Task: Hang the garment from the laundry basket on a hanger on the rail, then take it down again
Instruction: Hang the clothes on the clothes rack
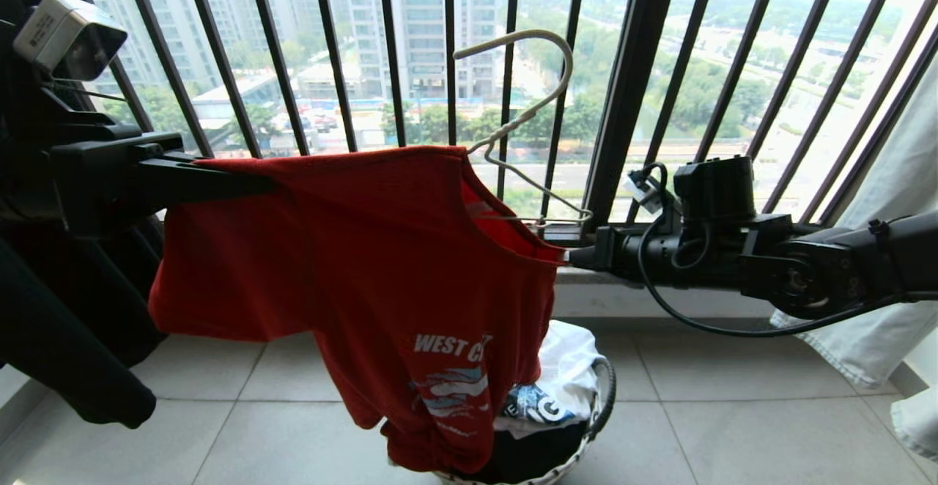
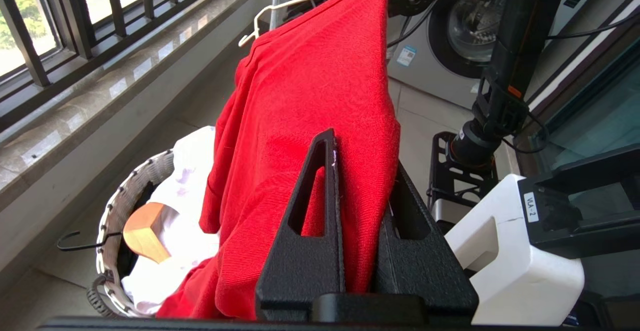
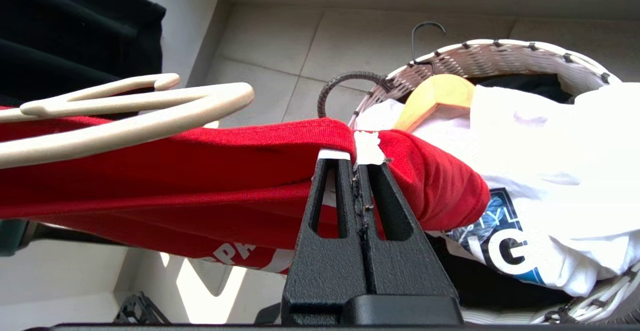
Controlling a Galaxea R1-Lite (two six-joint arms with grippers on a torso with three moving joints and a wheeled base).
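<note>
While both tools pinch garment, hanger arms partly visible; basket half covered.

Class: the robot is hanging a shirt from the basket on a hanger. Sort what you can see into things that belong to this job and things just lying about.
Belonging to the job:
red T-shirt
off-white hanger
laundry basket
left gripper
right gripper

Just lying about:
white printed garment
tan wooden hanger
washing machine
black clothes
</note>
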